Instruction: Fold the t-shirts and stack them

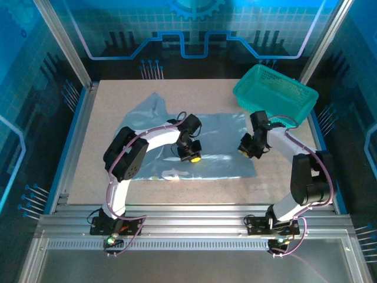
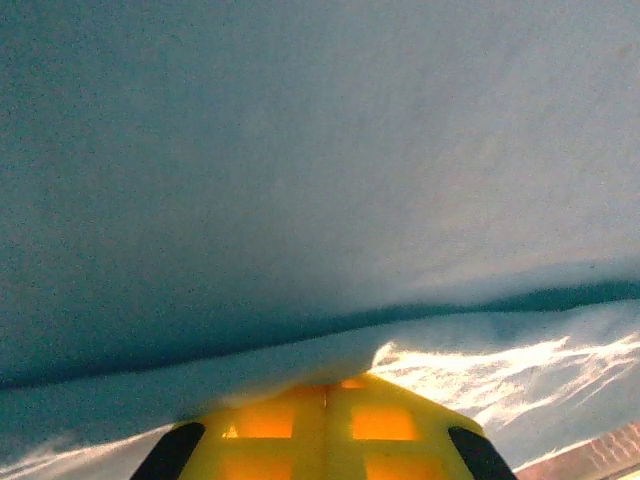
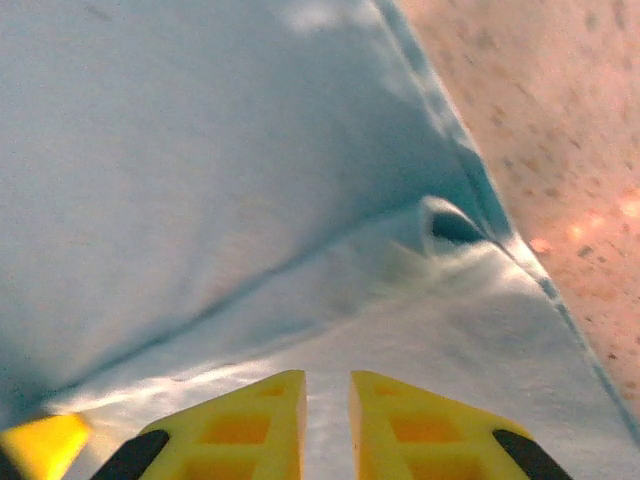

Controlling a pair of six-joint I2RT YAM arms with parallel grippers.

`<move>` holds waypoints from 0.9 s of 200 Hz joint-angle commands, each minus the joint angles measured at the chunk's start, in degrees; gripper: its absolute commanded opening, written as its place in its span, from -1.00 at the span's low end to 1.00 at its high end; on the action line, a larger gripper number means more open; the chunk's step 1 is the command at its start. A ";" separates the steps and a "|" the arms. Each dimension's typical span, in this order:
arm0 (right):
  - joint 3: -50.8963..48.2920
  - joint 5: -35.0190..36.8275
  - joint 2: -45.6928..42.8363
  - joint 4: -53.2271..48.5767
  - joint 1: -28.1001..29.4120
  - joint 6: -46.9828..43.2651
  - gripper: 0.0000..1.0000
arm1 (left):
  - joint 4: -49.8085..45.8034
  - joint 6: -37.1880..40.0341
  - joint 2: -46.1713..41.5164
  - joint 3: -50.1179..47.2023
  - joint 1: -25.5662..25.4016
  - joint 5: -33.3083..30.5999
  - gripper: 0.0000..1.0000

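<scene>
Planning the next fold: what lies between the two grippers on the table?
Just shirt fabric. In the top view it runs flat and unbroken from the left gripper across to the right gripper, with nothing lying on it.

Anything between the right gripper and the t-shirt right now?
Nothing visible. The right gripper sits directly over the t-shirt near its right edge, with bare fabric just ahead of it. The teal basket stands apart at the table's far right corner.

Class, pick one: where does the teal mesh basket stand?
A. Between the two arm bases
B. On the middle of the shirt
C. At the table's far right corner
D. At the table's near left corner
C: the top view shows the teal basket at the far right corner of the table, beyond the t-shirt.
</scene>
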 commanded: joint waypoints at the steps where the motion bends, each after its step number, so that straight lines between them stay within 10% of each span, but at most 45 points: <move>1: -0.09 0.26 2.88 0.77 -1.30 -0.14 -0.63 | -1.92 2.23 1.63 1.55 1.74 -2.04 -1.00; 103: 12.40 1.27 16.47 -2.94 -4.84 0.80 -0.65 | -5.98 2.17 -14.22 -6.04 4.58 -6.76 -0.96; 180: 9.91 9.77 5.11 -6.23 -2.28 -4.57 0.05 | -14.61 -4.43 -38.21 -32.25 28.41 -8.97 -0.82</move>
